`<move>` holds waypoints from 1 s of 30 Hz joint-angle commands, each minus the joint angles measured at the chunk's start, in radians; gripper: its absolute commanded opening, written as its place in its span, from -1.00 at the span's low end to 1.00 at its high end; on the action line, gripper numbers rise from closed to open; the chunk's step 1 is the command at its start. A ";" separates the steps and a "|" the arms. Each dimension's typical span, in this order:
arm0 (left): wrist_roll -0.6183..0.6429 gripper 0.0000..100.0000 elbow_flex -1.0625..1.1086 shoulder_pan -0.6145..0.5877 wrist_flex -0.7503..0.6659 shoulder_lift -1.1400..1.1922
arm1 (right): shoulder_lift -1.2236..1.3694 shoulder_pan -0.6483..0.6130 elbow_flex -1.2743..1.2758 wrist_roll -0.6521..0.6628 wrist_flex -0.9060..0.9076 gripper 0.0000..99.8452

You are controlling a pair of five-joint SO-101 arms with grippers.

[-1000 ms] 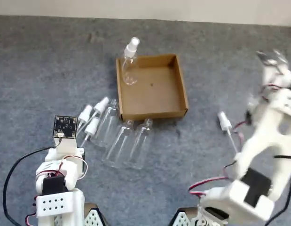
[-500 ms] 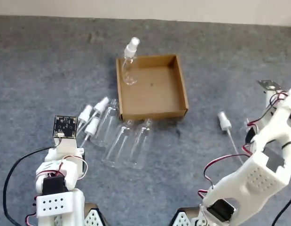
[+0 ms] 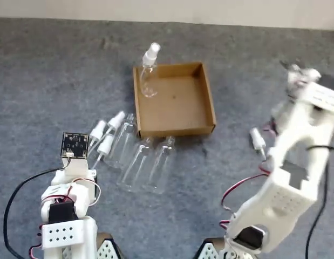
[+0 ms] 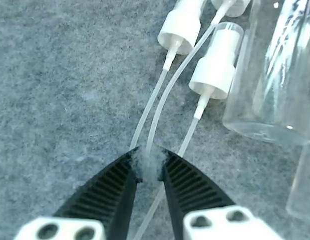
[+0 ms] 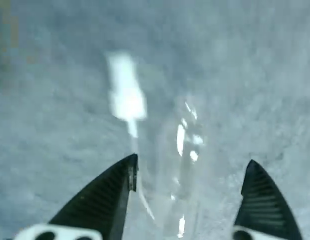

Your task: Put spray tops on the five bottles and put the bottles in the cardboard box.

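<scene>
Box sits mid-bench. One capped bottle leans in its far left corner, body inside, head poking over the wall. That looks like one of five done.

Three bare bottles lie side by side just off the box's near left corner. Three tops lie beside them, on the left arm's side.

Left claw is all but closed, only a narrow slit between the jaws. It sits over the thin tubes of those tops and grips nothing that I can make out.

Right claw is spread wide and empty. It hangs above the fifth bottle, which lies flat on the bench well to the right of the box. A loose top lies just beside that bottle.

Step in hand, as I read it: the right arm is lining up a pick on this pair, most likely the bottle, since it sits between the jaws.

The next move calls for a straight drop so the jaws straddle the bottle's body. The jaw nearest the top must stay off its tube. Close gently, because a clear round bottle may roll or squirt out.
</scene>
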 commanded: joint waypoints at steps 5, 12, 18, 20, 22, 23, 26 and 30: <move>-0.009 -0.99 0.027 0.016 0.008 -0.004 | 0.015 -0.179 -0.070 -0.104 -0.005 -0.45; -0.009 -0.99 0.027 0.016 0.008 -0.004 | 0.194 -0.145 -0.025 -0.104 -0.087 -0.56; -0.009 -0.99 0.027 0.016 0.008 -0.004 | 0.265 -0.142 -0.024 -0.104 -0.091 -0.73; -0.009 -0.99 0.027 0.016 0.008 -0.004 | 0.274 -0.140 -0.019 -0.104 -0.085 -0.79; -0.009 -0.99 0.027 0.016 0.008 -0.004 | 0.275 -0.140 -0.012 -0.107 -0.085 -0.84; -0.009 -0.99 0.027 0.016 0.008 -0.004 | 0.274 -0.140 -0.010 -0.109 -0.085 -0.86; -0.009 -0.99 0.027 0.016 0.008 -0.004 | 0.266 -0.130 -0.010 -0.110 -0.082 -0.87; -0.009 -0.99 0.027 0.016 0.008 -0.004 | 0.266 -0.133 -0.010 -0.130 -0.028 -0.88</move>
